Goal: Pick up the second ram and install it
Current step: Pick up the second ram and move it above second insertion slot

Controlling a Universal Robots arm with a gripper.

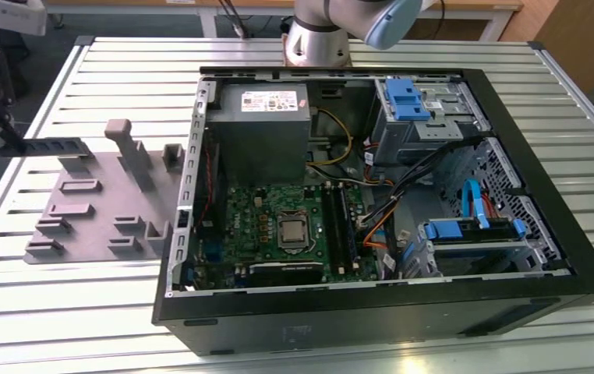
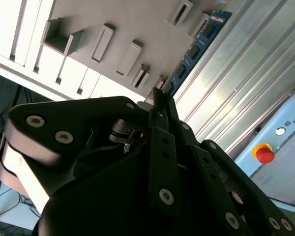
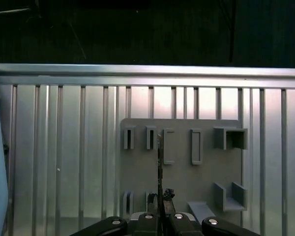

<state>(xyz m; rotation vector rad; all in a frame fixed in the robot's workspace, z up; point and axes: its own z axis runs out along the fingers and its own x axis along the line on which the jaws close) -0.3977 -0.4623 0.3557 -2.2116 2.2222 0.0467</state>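
Observation:
The second ram [image 2: 196,46] is a thin blue-green strip, and my gripper [image 2: 160,100] is shut on it near its middle. In the first wrist view the second ram [image 3: 160,162] shows edge-on as a thin dark line rising from the gripper [image 3: 162,196], above the grey fixture [image 3: 182,167]. In the exterior view the gripper [image 1: 4,139] hangs at the far left, holding the second ram [image 1: 60,146] level over the fixture [image 1: 89,210]. The green motherboard [image 1: 276,226] with its long black slots [image 1: 337,226] lies inside the open computer case [image 1: 546,257], to the right of the fixture.
The fixture has upright posts [image 1: 131,152] and small slotted blocks [image 2: 102,43]. The slatted metal table [image 1: 100,70] carries the fixture and the case. The arm's base [image 1: 316,39] stands behind the case. A red button [image 2: 264,153] sits on a pale blue box.

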